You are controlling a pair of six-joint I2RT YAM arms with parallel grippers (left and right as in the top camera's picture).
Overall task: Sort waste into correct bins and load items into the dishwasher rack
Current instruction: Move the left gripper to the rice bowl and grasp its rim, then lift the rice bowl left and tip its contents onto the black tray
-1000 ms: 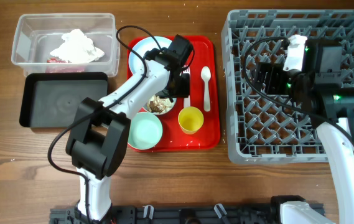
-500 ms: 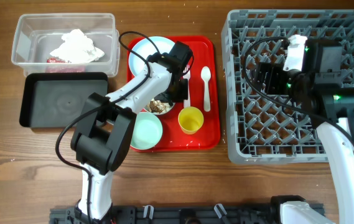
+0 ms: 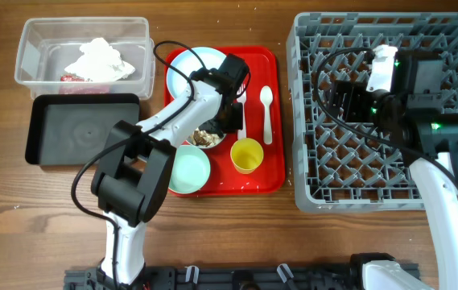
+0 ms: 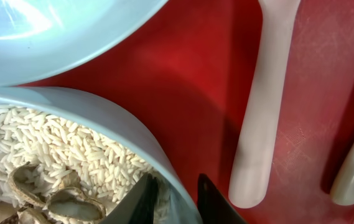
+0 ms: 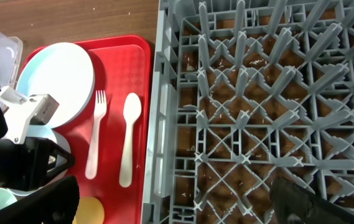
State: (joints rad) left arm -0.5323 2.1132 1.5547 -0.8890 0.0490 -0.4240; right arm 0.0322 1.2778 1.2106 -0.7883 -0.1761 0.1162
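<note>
My left gripper [image 3: 224,122] is closing on the right rim of the small pale blue bowl [image 3: 205,138], one finger inside and one outside [image 4: 177,200]. The bowl [image 4: 96,115] holds rice and brownish food scraps [image 4: 46,168]. It stands on the red serving tray [image 3: 270,176] with the pale blue plate [image 3: 190,66], white fork [image 3: 242,114], white spoon [image 3: 266,113], yellow cup [image 3: 246,155] and mint-green bowl [image 3: 188,171]. My right gripper [image 3: 343,97] is open and empty above the grey rack [image 3: 301,121], as its wrist view [image 5: 177,210] shows.
The clear tub [image 3: 26,48] at the back left holds the white napkin [image 3: 98,58] and red wrapper [image 3: 72,78]. The black tray [image 3: 84,129] lies just in front of it. The rack [image 5: 164,124] stands right of the red tray.
The left arm's elbow has shifted a little to the right. Its gripper has come down to the small bowl's rim. The right arm has not moved.
</note>
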